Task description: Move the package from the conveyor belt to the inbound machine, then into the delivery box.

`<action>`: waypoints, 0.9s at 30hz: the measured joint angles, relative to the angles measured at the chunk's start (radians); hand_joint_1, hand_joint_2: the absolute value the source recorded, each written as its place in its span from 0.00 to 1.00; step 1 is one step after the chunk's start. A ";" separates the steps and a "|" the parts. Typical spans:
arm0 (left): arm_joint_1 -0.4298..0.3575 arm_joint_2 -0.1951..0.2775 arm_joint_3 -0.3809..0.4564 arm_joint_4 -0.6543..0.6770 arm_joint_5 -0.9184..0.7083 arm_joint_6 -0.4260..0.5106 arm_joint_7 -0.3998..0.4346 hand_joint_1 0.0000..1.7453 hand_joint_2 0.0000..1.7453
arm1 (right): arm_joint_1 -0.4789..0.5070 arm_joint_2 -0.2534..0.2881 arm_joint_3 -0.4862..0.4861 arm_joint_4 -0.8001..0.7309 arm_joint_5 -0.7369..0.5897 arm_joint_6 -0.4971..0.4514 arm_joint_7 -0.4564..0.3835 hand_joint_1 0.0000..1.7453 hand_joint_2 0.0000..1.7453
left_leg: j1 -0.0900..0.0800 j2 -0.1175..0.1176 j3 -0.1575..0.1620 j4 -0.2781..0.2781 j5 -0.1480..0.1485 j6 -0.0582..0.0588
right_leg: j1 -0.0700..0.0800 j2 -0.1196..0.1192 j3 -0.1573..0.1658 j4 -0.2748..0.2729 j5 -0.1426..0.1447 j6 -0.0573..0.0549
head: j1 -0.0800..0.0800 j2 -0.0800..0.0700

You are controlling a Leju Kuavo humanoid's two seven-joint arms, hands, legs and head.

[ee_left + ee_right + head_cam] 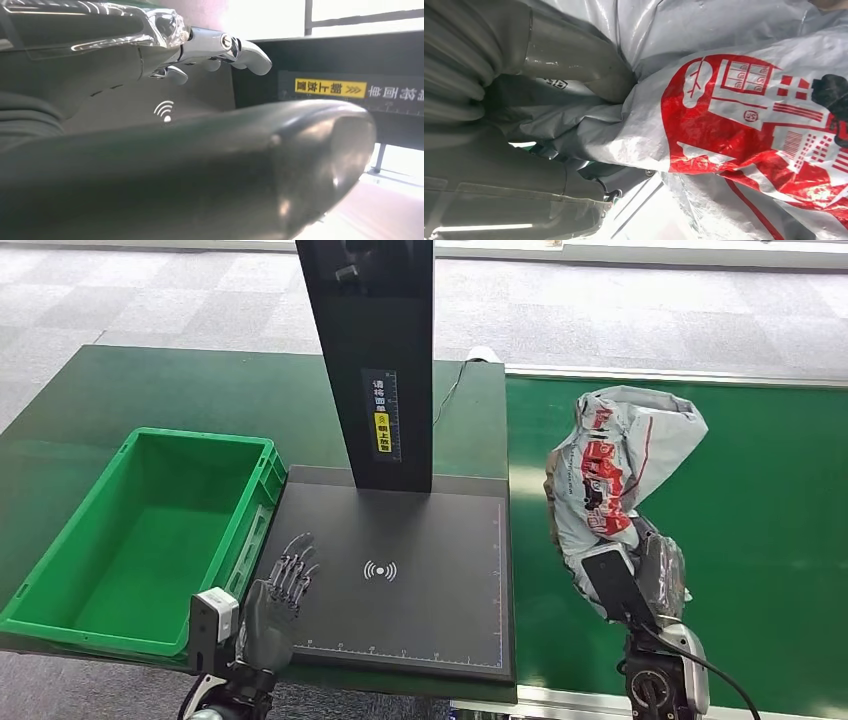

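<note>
The right hand (pixel 655 575) grips a crumpled grey plastic package (pixel 615 460) with red print, holding it up above the green conveyor belt (pixel 770 540) on the right side of the scene; in the right wrist view the thick grey thumb (pixel 574 55) presses into the bag's folds (pixel 724 115). The left hand (pixel 275 600) holds nothing, its fingers (pixel 292 565) spread and stretched out flat over the near left corner of the black scanner plate (pixel 420 610). That plate carries a white wireless mark (pixel 380 570) in its middle and a black upright post (pixel 375 360) with a yellow label at its far edge. Just left of the plate stands a green plastic crate (pixel 60 570) on the dark green table (pixel 180 390).
</note>
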 joint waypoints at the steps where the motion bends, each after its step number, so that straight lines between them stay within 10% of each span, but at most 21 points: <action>1: -0.008 -0.001 0.001 0.009 -0.009 0.033 0.007 0.00 0.00 | 0.001 0.000 0.014 -0.002 -0.015 0.030 -0.015 1.00 1.00 | 0.000 0.000 0.000 0.000 0.000 0.000 | 0.000 0.000 0.000 0.000 0.000 0.000 | 0.000 0.000; 6: -0.044 -0.035 0.003 0.059 -0.254 0.500 0.110 0.00 0.00 | 0.001 -0.002 0.132 0.005 -0.032 0.149 -0.083 1.00 1.00 | 0.000 0.000 0.000 0.000 0.000 0.000 | 0.000 0.000 0.000 0.000 0.000 0.000 | 0.000 0.000; 9: -0.054 -0.043 -0.023 0.076 -0.303 0.620 0.132 0.00 0.00 | -0.009 -0.013 0.222 0.019 -0.035 0.175 -0.141 1.00 1.00 | 0.000 -0.001 0.000 0.000 0.000 0.000 | 0.000 -0.002 0.000 0.000 0.000 0.000 | 0.000 0.000; 20: -0.070 0.033 -0.088 0.120 0.185 0.103 -0.018 0.00 0.00 | -0.067 -0.114 0.456 0.128 -0.143 0.442 -0.237 1.00 1.00 | 0.000 -0.001 -0.001 0.000 0.000 0.000 | 0.000 -0.001 -0.001 0.000 0.000 0.000 | 0.000 0.000; 27: -0.078 0.071 -0.090 0.144 0.210 0.056 -0.026 0.00 0.00 | -0.098 -0.150 0.516 0.194 -0.146 0.469 -0.240 1.00 1.00 | 0.000 -0.001 -0.001 0.000 0.000 0.000 | 0.000 -0.001 -0.001 0.000 0.000 0.000 | 0.000 0.000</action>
